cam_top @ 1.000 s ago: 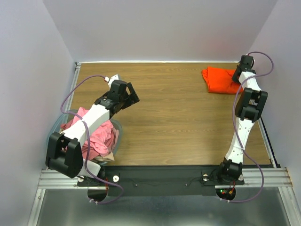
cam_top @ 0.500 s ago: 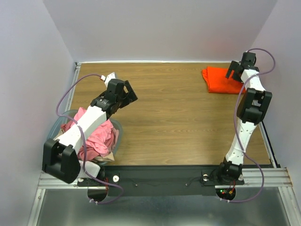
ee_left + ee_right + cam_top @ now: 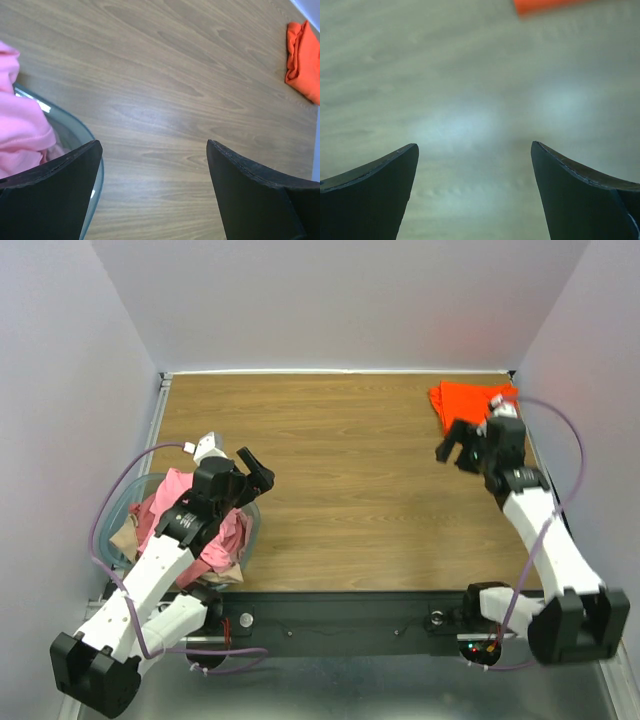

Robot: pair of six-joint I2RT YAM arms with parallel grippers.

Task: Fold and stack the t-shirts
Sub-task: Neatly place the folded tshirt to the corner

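Note:
An orange-red t-shirt lies folded at the table's far right corner; it also shows as the orange-red t-shirt in the left wrist view and as a blurred strip of orange-red t-shirt in the right wrist view. My right gripper hangs open just in front of it, over bare wood, with nothing between its fingers. Pink t-shirts and a pale beige one are heaped in the basket. My left gripper is open at the basket's right rim, empty, with the pink t-shirt at its left.
The clear bluish plastic basket stands at the near left; its rim curves past my left finger. The wooden table is walled at the back and both sides. A black rail with the arm bases runs along the near edge.
My right gripper has opened, let go of the orange-red t-shirt and drawn back toward the near side. My left arm has pulled back toward the basket.

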